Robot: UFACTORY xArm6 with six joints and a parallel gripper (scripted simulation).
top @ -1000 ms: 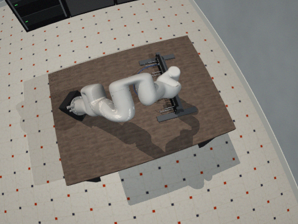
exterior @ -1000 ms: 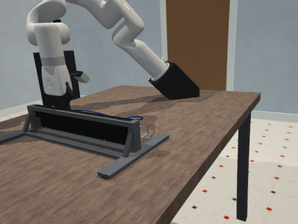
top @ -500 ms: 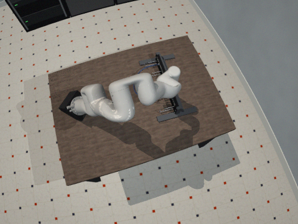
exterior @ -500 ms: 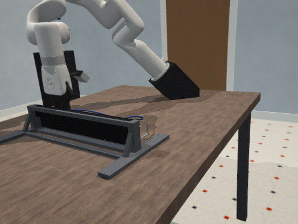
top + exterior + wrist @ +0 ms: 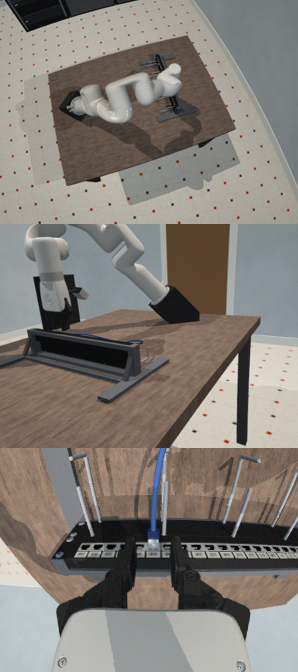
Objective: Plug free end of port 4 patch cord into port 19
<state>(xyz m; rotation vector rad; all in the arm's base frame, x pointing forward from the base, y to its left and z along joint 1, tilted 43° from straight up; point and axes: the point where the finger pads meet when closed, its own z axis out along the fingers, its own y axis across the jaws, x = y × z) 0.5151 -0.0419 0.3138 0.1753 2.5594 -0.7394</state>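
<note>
The grey rack [image 5: 177, 106] [image 5: 85, 349] [image 5: 67, 554] stands on the brown table, its port row facing the robot base. The blue patch cord [image 5: 146, 67] [image 5: 94, 336] [image 5: 162, 471] runs out from the ports over the table. Its light plug [image 5: 156, 546] sits in the port row, a few ports in from the rack end seen in the wrist view. My gripper [image 5: 62, 323] [image 5: 153, 547] hangs over the top of the rack. Its dark fingers straddle the plug with a small gap on each side. It is open and holds nothing. In the top view the arm hides the gripper.
Thin metal cable rods [image 5: 87, 484] [image 5: 147, 353] stick out from the rack's front. The rack's flat feet [image 5: 133, 383] [image 5: 170, 116] lie on the table. The black arm mount [image 5: 66, 103] [image 5: 176, 306] is at the far side. The table edge [image 5: 213, 372] drops off to the right.
</note>
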